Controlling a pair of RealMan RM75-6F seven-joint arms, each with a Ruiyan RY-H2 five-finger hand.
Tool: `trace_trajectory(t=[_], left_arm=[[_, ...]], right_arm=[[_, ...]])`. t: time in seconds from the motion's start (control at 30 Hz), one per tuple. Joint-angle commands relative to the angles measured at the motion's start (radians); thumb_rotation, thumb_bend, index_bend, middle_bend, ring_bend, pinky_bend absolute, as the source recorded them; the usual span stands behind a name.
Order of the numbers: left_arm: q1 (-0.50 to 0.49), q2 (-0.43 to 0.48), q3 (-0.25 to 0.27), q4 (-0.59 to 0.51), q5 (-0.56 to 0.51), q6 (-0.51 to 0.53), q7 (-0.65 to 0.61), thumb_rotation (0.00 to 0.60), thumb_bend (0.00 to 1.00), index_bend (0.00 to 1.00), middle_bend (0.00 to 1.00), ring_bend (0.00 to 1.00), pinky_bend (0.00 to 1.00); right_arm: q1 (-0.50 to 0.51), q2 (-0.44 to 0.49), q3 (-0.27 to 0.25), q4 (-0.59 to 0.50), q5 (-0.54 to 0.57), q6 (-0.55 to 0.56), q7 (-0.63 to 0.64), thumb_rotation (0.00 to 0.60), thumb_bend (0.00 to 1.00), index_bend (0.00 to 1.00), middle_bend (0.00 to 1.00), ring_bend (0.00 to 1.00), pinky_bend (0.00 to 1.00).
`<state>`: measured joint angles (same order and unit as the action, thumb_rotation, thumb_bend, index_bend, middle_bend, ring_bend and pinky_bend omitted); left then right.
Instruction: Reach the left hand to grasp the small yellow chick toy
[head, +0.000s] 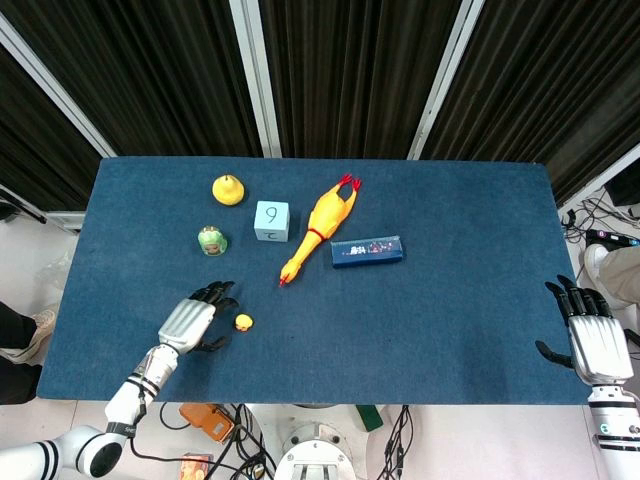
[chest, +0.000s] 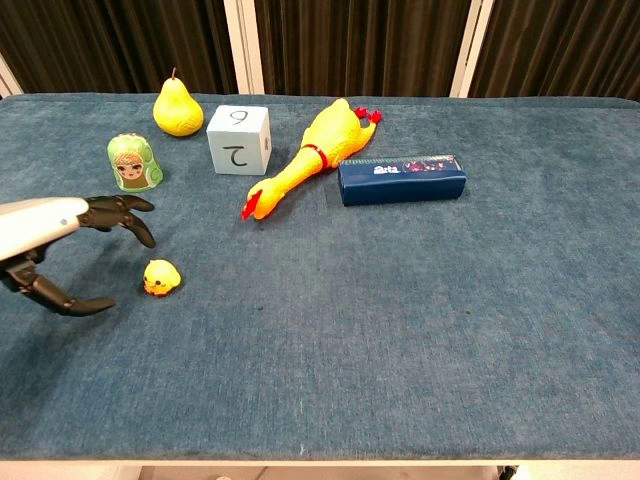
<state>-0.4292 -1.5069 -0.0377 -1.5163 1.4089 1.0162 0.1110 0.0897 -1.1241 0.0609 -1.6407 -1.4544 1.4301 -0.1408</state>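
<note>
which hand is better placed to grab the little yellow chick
Left. The left hand is open just beside the small yellow chick toy, fingers spread toward it and not touching. The right hand sits at the table's far right edge, well away from it.

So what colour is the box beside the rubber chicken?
Dark blue box, with small pale print on its side; clearest in the chest view.

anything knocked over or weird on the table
Nothing stands out. The rubber chicken lies on its side, as that toy normally does; the doll, pear and cube stand upright, and the chick sits untouched beside the open left hand.
</note>
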Motion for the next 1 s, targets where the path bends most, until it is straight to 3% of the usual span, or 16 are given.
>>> trace_trajectory(t=[0.03,0.33,0.67,1.0], left_arm=[[-0.012,-0.011,-0.002,0.004,-0.005,-0.010,0.007,0.600,0.23,0.29,0.04,0.01,0.17],[-0.046,-0.034,-0.012,0.003,-0.032,-0.034,0.046,0.600,0.24,0.37,0.04,0.01,0.17],[-0.086,-0.045,-0.024,0.005,-0.083,-0.075,0.101,0.600,0.27,0.39,0.04,0.02,0.17],[-0.112,-0.042,-0.025,0.022,-0.122,-0.098,0.129,0.600,0.35,0.54,0.11,0.03,0.17]], right_arm=[[0.001,0.000,0.000,0.000,0.000,-0.001,-0.001,0.600,0.26,0.20,0.15,0.22,0.17],[0.003,0.001,0.000,-0.001,0.001,-0.004,-0.001,0.600,0.26,0.20,0.15,0.22,0.17],[0.004,0.002,0.000,-0.001,0.001,-0.005,-0.001,0.600,0.26,0.20,0.15,0.22,0.17],[0.006,0.002,-0.001,-0.001,0.002,-0.007,-0.003,0.600,0.26,0.20,0.15,0.22,0.17]])
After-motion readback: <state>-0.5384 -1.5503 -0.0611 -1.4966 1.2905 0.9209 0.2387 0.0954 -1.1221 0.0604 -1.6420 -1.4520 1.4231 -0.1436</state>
